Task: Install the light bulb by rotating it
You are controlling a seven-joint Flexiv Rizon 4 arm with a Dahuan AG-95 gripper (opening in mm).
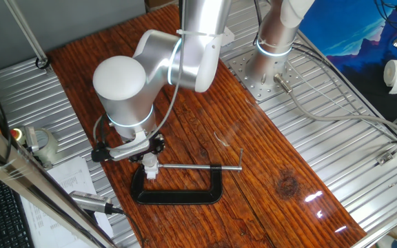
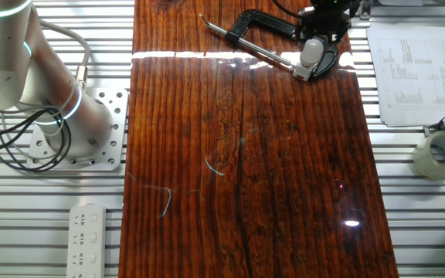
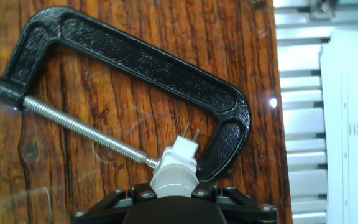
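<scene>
**Light bulb seated at the socket, turning step in hand**

Light bulb [image 3: 173, 180] sits directly under my tool [image 3: 174, 198] in the hand view, its white dome half hidden by the black tool body, its narrow end meeting the small white socket block [image 3: 184, 152]. That block is pinned between the screw tip and the far jaw of the black C-clamp [image 3: 135, 62], which lies flat on the wooden desk [image 2: 246, 170]. From one fixed view I find the bulb [image 1: 150, 165] at the near left part of the board, below the wrist.

I judge this the rotating step: the bulb looks entered in the socket and wants twisting home. The fingers are out of sight behind the housing, so I cannot tell whether the tool is clamped on the bulb or standing apart from it. My next move calls for a confirmed, centred grip, then a turn about the bulb's own axis without side load on the clamped block.

No containers are visible; a tape roll [image 2: 441, 153] and a printed sheet [image 2: 408, 73] lie off the board.
</scene>
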